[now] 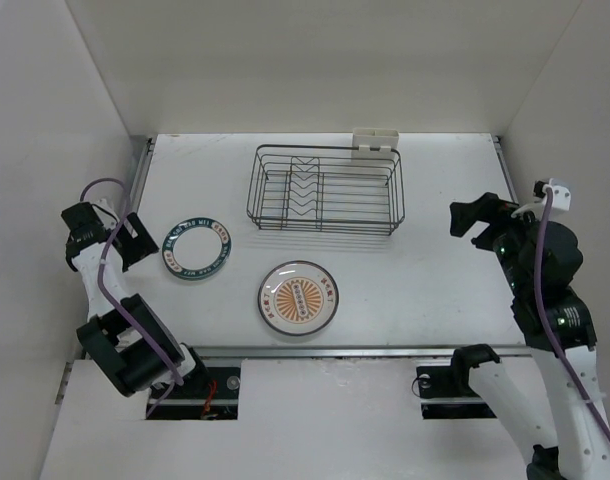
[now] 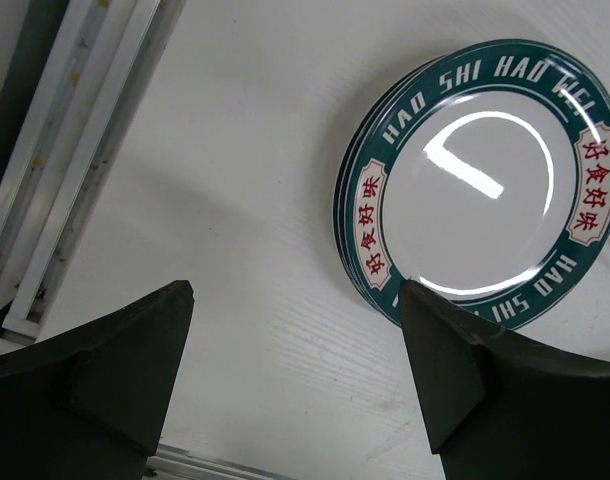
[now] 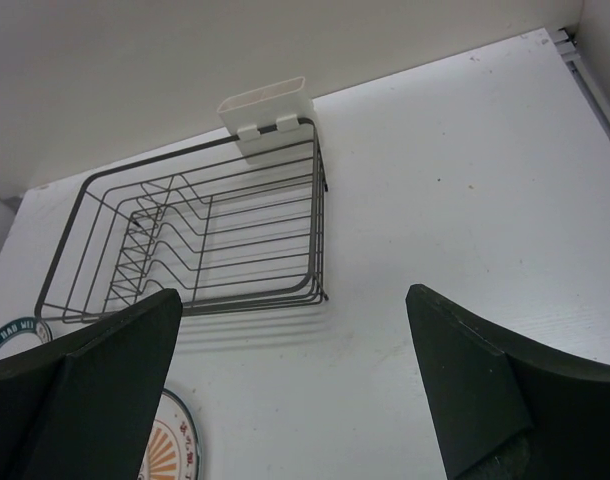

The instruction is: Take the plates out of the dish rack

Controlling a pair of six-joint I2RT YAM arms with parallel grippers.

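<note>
The dark wire dish rack (image 1: 325,190) stands at the back middle of the table with no plates in it; in the right wrist view the dish rack (image 3: 195,240) shows only bare prongs. A teal-rimmed plate (image 1: 196,248) lies flat on the left. In the left wrist view the teal-rimmed plate (image 2: 485,170) tops a small stack. An orange sunburst plate (image 1: 298,297) lies flat near the front middle. My left gripper (image 1: 140,240) hangs open just left of the teal stack, nothing between its fingers. My right gripper (image 1: 467,225) is open to the right of the rack, holding nothing.
A white caddy (image 1: 375,140) is clipped to the rack's far edge. White walls close in the table on the left, back and right. A metal rail (image 2: 75,150) runs along the left edge, close to my left gripper (image 2: 295,340).
</note>
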